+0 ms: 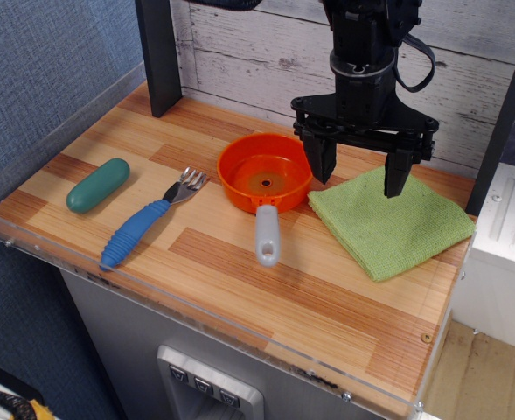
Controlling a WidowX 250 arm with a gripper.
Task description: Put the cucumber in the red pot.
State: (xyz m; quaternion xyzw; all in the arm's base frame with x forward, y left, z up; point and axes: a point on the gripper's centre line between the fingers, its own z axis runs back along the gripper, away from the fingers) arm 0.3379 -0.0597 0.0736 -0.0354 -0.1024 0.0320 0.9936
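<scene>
While the gripper (358, 172) hangs over the back of the surface (240, 271), its fingers (396, 171) are spread wide and hold nothing. One finger is above the green cloth (388, 223), the other near the red pot (264, 174). Pot is upright, grey handle toward the front. Blue-handled fork (148, 223) lies left of it. Cucumber (98, 185) rests at far left, well apart from the pot.

one cucumber (98, 185), one red pot (265, 171), one fork (150, 219), one green cloth (389, 220)
</scene>
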